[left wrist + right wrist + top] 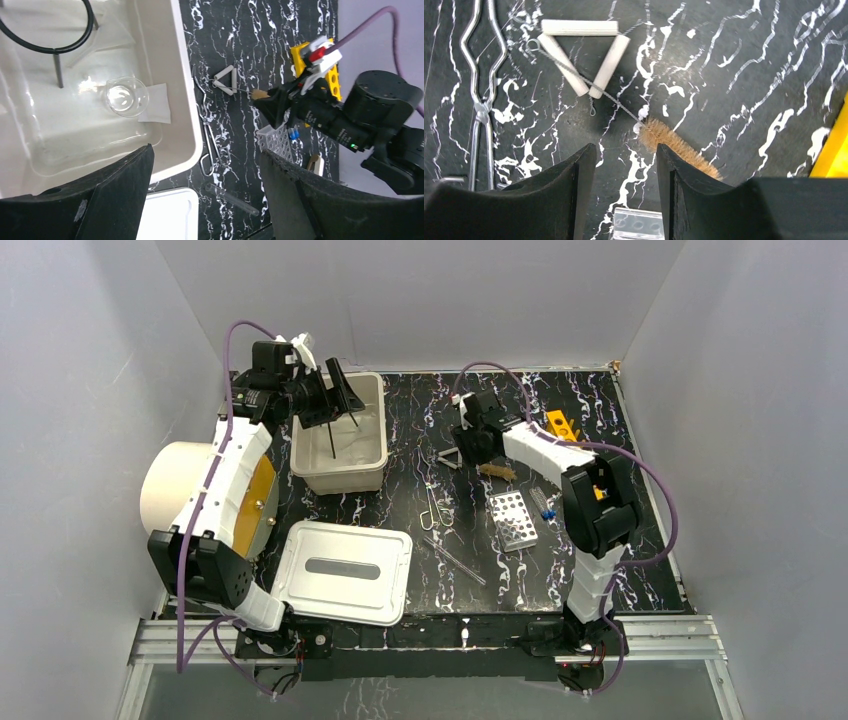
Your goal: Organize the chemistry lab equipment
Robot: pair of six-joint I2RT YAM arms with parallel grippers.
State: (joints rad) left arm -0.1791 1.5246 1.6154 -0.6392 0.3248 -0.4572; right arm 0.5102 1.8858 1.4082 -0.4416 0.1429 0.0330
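Left gripper (206, 150): above the white tub (372, 462); jaws wide apart, empty.
Right gripper (626, 150): low over the counter (749, 75); jaws partly open, nothing between them, bristle brush (674, 145) just beside one finger.
Glass beaker (126, 96): in tub, near black ring stand (58, 70).
Wire tongs (479, 95): flat on counter, between tub and clay triangle (579, 55).
Silver rack (513, 520): on counter, blue-capped vials (546, 508) just beside; yellow rack (562, 425) farther back.

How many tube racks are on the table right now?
2: the silver perforated rack mid-table beside the right arm, and the yellow rack at the back, partly hidden behind that arm.
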